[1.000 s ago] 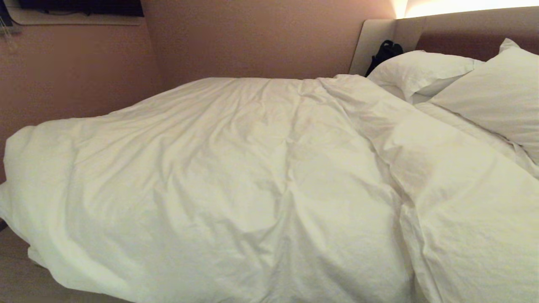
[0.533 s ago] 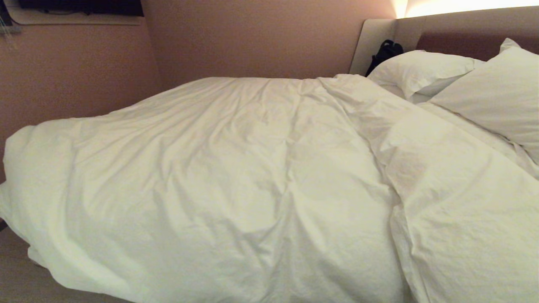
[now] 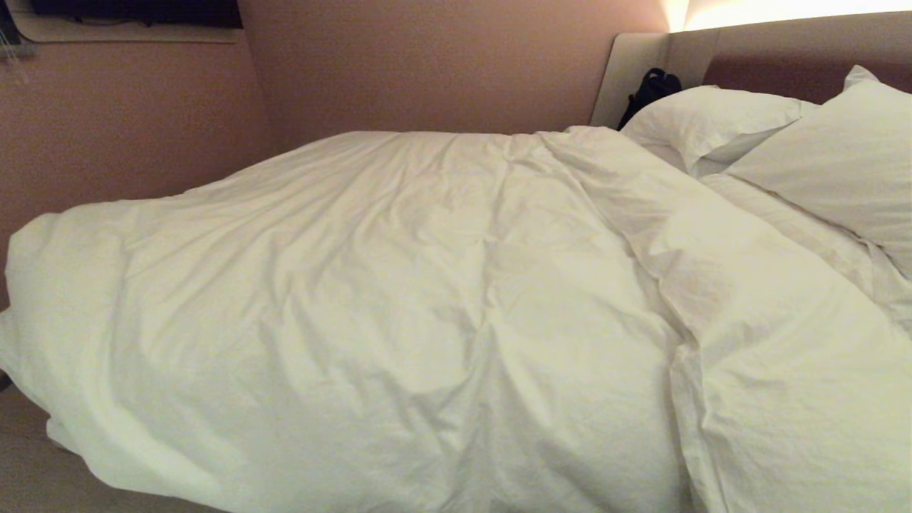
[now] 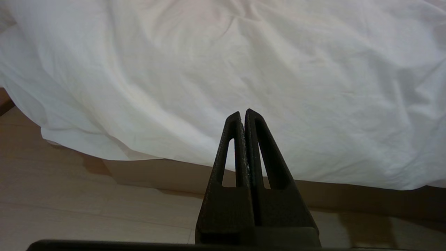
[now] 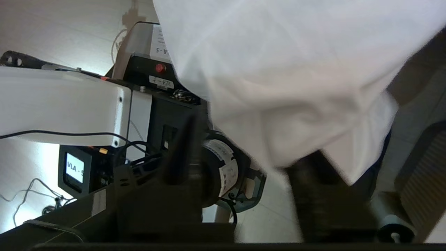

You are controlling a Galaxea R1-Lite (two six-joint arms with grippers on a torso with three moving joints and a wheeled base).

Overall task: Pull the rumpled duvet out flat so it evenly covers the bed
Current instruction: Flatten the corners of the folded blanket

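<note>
Pink-walled room: duvet [image 3: 399,306] rumpled over bed [image 3: 741,64]; left gripper [image 4: 243,115] closed, right gripper [image 5: 244,153] parted beside the duvet's hem.

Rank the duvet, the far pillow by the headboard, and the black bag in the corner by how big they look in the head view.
1. The duvet, filling most of the view.
2. The far pillow, though distance makes it look smaller.
3. The black bag, partly hidden behind that pillow.

"VLA -" on small screen [image 5: 75,168]
</note>
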